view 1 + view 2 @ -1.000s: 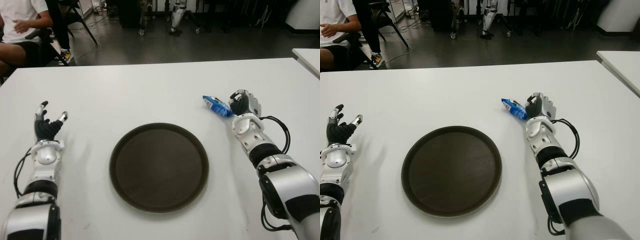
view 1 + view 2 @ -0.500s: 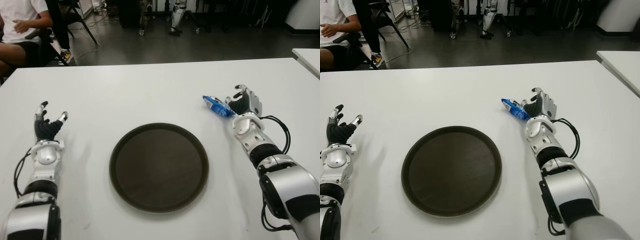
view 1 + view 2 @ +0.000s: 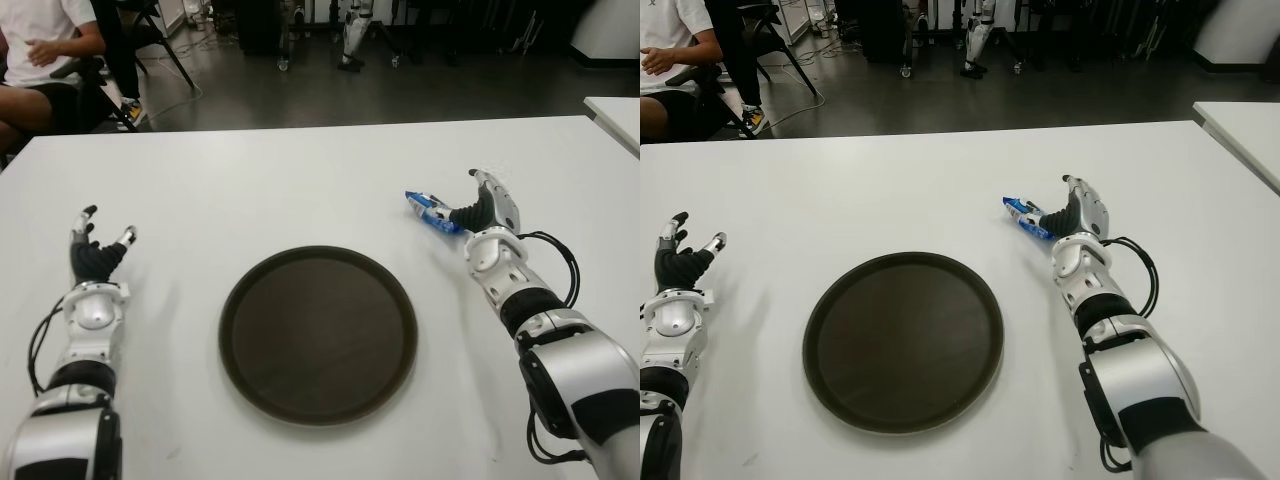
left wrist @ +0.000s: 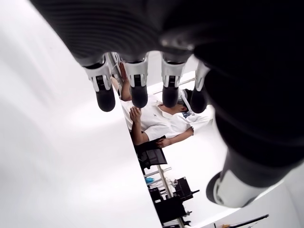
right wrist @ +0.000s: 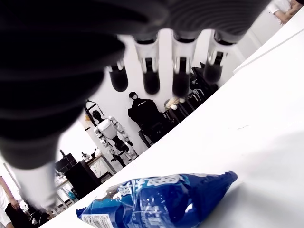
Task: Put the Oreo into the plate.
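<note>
The Oreo (image 3: 430,211) is a blue packet lying on the white table (image 3: 300,190), right of and beyond the plate. In the right wrist view the packet (image 5: 156,202) lies flat under the palm, untouched. The plate (image 3: 318,334) is a round dark brown tray at the table's middle, with nothing on it. My right hand (image 3: 466,197) stands just right of the packet, its fingers (image 5: 151,80) stretched out and holding nothing. My left hand (image 3: 97,247) shows far to the left of the plate, with its fingers (image 4: 137,90) spread and nothing in them.
A seated person (image 3: 40,50) is beyond the table's far left corner, by a chair. Another white table (image 3: 615,115) shows at the right edge. Robot legs (image 3: 355,35) and stands are on the dark floor behind.
My right hand's fingers have uncurled from a closed pose to an open one beside the packet. The Oreo has stayed in place. The left hand has barely moved.
</note>
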You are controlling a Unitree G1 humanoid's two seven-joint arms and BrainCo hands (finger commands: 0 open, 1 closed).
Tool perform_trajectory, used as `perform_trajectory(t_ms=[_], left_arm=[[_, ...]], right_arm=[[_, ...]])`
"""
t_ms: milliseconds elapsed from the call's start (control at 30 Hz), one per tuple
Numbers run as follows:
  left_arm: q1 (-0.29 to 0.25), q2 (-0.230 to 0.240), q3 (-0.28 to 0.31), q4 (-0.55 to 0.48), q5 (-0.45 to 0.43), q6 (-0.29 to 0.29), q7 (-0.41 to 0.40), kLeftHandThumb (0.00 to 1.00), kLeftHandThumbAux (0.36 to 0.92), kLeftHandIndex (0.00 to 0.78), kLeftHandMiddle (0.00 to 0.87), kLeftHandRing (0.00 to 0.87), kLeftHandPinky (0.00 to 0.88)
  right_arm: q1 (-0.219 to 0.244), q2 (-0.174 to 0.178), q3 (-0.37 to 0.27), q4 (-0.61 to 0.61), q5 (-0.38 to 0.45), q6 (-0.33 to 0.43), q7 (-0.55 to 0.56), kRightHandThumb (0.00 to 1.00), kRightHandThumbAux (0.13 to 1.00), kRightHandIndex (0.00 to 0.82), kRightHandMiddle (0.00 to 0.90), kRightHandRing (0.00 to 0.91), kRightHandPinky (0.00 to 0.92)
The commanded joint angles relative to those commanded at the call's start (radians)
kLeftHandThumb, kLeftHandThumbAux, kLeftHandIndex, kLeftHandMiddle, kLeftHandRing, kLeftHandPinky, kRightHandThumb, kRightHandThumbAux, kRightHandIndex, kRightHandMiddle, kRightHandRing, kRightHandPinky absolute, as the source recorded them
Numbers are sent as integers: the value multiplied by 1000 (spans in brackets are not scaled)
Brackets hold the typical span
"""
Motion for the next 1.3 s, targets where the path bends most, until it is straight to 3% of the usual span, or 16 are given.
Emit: perform_trajectory(t_ms=[767,1300], left_arm=[[11,-6,0,-17,8,-14,8,0,711,0,0,0,0],[4,-19,5,-9,-9,-21,-17,0,703,0,0,0,0]], right_arm=[[6,0,-2,-2,4,-32,30,0,652,0,0,0,0],[-61,-4,75,33,-54,84,211,0,631,0,0,0,0]])
